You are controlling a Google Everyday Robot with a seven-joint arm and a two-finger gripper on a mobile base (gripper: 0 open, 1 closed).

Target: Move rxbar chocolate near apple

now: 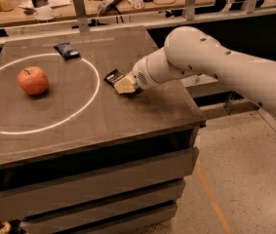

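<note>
The apple (33, 80) is round and red-orange, and sits on the left of the dark tabletop inside a white ring of light. The rxbar chocolate (111, 76) is a flat black-brown wrapper lying at the ring's right edge, with only its left end showing. My gripper (126, 85) is down at the tabletop right over the bar's near right end and covers that part. The white arm reaches in from the right.
A shorter dark blue packet (67, 50) lies at the back of the table (103, 126), near the top of the ring. A cluttered bench with a rail runs behind. The table's right edge drops to the floor beside my arm.
</note>
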